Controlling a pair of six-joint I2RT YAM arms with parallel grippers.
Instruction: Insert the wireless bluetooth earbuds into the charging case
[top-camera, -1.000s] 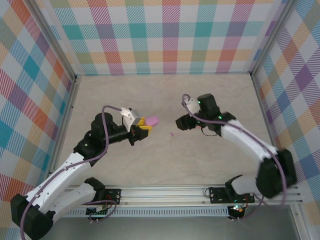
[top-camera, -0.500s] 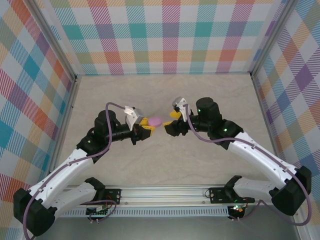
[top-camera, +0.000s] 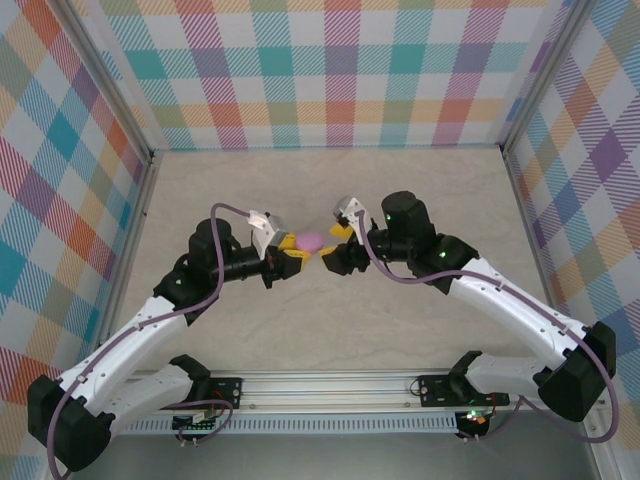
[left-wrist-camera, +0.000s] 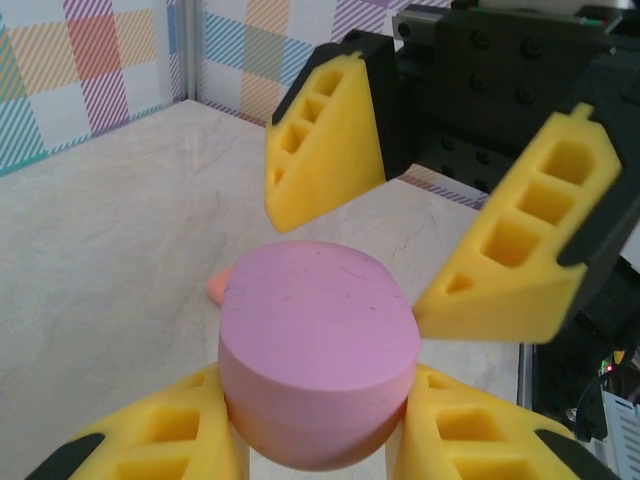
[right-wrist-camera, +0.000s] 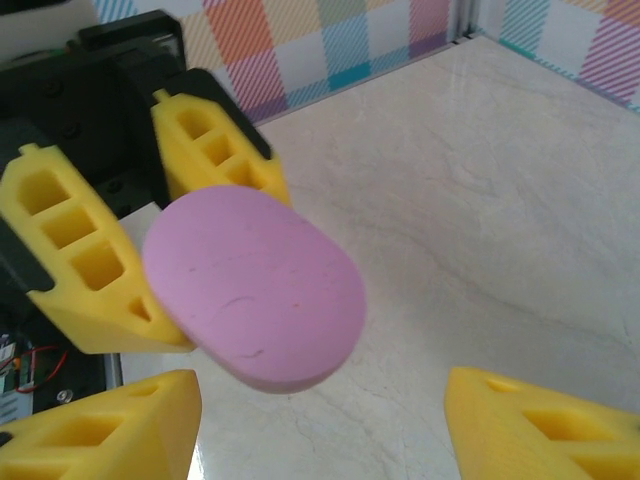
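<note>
A purple rounded charging case (top-camera: 313, 241) hangs above the table with my left gripper (top-camera: 296, 251) shut on it. In the left wrist view the case (left-wrist-camera: 316, 340) sits between my left gripper's (left-wrist-camera: 315, 405) yellow fingers, lid closed. My right gripper (top-camera: 331, 254) faces it from the right, open and empty. Its fingers (left-wrist-camera: 328, 150) stand just beyond the case, not touching it. In the right wrist view the case (right-wrist-camera: 255, 290) floats ahead and to the left of my open right gripper (right-wrist-camera: 320, 430). A small salmon-orange piece (left-wrist-camera: 217, 287), earbud-sized, peeks out behind the case.
The pale marble tabletop (top-camera: 405, 186) is walled by plaid panels (top-camera: 330, 70) at the back and both sides. A metal rail (top-camera: 330, 385) runs along the near edge by the arm bases.
My right gripper has swung left until it faces the case, opening a little on the way. My left gripper has held the case almost still.
</note>
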